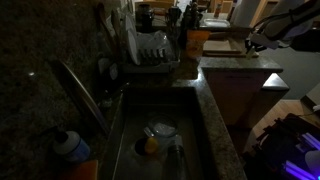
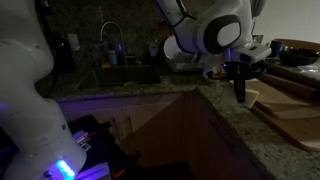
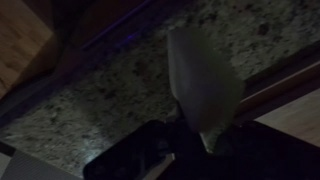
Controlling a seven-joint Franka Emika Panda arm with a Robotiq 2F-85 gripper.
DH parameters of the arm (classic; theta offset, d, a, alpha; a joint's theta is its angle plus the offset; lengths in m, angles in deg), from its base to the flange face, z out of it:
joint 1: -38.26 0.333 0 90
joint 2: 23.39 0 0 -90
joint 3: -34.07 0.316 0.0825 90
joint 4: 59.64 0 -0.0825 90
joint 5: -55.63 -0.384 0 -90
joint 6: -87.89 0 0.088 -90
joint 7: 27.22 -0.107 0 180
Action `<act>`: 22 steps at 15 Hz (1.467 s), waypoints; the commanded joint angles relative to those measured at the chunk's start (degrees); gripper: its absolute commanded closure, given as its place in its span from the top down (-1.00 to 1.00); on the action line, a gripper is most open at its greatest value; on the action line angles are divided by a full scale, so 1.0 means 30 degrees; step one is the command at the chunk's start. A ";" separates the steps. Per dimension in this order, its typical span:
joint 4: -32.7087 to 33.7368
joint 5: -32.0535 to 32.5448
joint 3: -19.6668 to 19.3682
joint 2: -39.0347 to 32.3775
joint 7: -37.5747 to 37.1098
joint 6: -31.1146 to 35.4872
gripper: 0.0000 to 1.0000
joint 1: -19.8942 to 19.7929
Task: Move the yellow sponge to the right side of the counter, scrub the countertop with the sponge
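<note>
In the wrist view the yellow sponge (image 3: 205, 75) shows as a pale upright block, pinched at its lower end by my gripper (image 3: 195, 135), which is shut on it. Behind it lies the speckled granite counter (image 3: 90, 100). In an exterior view the gripper (image 2: 238, 88) points down over the counter (image 2: 225, 130), close to its corner edge; the room is too dark to tell whether the sponge touches the stone. Seen from the sink side in an exterior view, the gripper (image 1: 255, 42) is at the far end of the counter (image 1: 222, 110).
A wooden cutting board (image 2: 285, 105) lies just beside the gripper. The sunken sink (image 1: 185, 125) holds an orange-yellow lump (image 1: 150, 145) and dishes. A faucet (image 1: 85, 90), a dish rack (image 1: 150, 50) and a blue bottle (image 1: 70, 145) stand around it.
</note>
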 commanded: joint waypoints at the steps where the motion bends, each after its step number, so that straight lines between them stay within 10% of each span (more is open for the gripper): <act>1: 0.0661 0.2854 -0.5247 0.0173 -0.1311 -0.2500 -0.93 0.4615; 3: 0.0644 0.2900 -0.6404 -0.0191 -0.1164 -0.0987 -0.93 0.5566; 7: -0.0390 -0.3954 -0.5293 -0.0566 0.1421 0.3706 -0.93 0.4930; 13: -0.0248 -1.3738 0.3375 -0.1491 0.6345 0.8774 -0.93 -0.0484; 14: 0.0233 -1.4604 0.4863 -0.1642 0.6914 0.9100 -0.22 -0.1404; 18: -0.0051 -1.4261 0.9841 -0.1653 0.7903 0.8449 0.21 -0.5880; 22: -0.0782 -1.4078 1.1650 -0.1149 0.8329 0.8565 0.79 -0.8394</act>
